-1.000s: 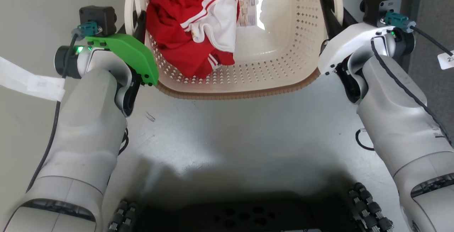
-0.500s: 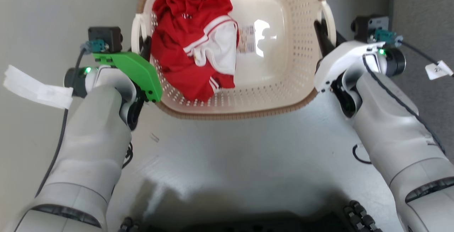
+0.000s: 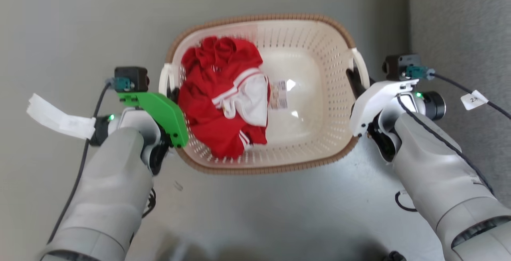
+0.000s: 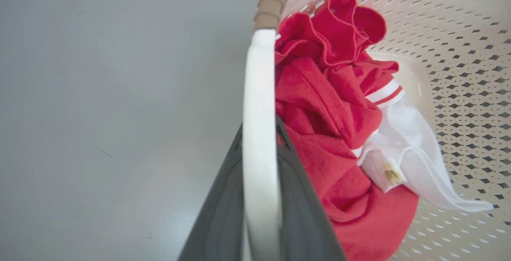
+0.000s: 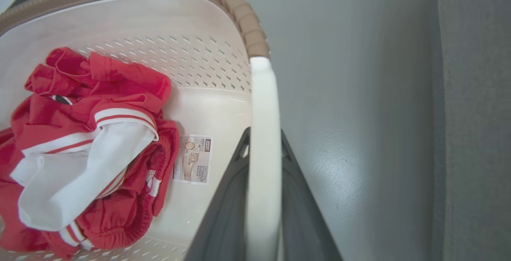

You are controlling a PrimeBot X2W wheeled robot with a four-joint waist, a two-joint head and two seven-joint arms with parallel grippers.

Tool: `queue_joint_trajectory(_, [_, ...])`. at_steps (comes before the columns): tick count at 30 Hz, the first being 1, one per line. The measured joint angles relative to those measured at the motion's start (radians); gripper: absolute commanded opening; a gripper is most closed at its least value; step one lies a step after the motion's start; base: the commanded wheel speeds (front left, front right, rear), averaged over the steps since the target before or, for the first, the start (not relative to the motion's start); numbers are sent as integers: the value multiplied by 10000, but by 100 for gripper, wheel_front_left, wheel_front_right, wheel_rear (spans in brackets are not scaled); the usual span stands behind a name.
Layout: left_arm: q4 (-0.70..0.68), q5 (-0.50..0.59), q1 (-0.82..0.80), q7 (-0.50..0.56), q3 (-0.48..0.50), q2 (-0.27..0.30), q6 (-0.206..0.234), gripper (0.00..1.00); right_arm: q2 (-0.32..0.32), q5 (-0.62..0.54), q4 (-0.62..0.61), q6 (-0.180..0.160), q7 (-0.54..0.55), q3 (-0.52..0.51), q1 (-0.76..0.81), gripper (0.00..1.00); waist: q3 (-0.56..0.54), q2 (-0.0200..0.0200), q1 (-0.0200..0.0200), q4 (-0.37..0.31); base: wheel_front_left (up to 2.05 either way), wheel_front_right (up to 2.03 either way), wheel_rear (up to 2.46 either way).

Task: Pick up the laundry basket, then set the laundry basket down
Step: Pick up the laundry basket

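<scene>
I have the laundry basket point(image 3: 319, 53) gripped from both sides, and it sits squarely between my two arms in the head view, over the smooth grey floor point(image 3: 80, 33). I cannot tell whether its bottom touches that floor.

The left claw point(image 4: 259, 133) is clamped on the basket's left handle point(image 4: 259, 93), with one dark finger pressed against each side of the white bar. The right claw point(image 5: 263, 133) grips the right handle point(image 5: 261, 105) the same way, its fingers tight against the bar just below the end of the brown woven rim point(image 5: 247, 29).

Inside the basket, a crumpled red and white garment point(image 3: 223, 101) lies against the left wall and covers roughly the left half of the bottom. A paper label point(image 3: 279, 94) lies flat on the bottom just beside the garment, towards the middle. The basket's right half is bare cream plastic. Beyond the basket's right side runs a darker, rougher grey strip point(image 3: 459, 25).
</scene>
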Motion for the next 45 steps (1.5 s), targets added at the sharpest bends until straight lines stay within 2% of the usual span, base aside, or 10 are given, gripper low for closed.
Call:
queue_joint_trajectory(2, [-15, -171, 221, 221, -161, 29, 2, 0, 0, 228, 35, 0, 211, 173, 191, 0, -503, 0, 0, -26, 0, 0, 0])
queue_joint_trajectory(23, [174, -1168, 1469, 1317, -700, 94, 2, 0, 0, 1528, 111, -12, 1390, 1170, 1439, 0, -3009, 0, 0, -121, 0, 0, 0])
queue_joint_trajectory(45, [558, -2222, 3177, 2232, -805, 92, 0, 0, 121, 2711, 207, -12, 2447, 1866, 3012, 0, -5718, 0, -1, -383, 0, 0, 0])
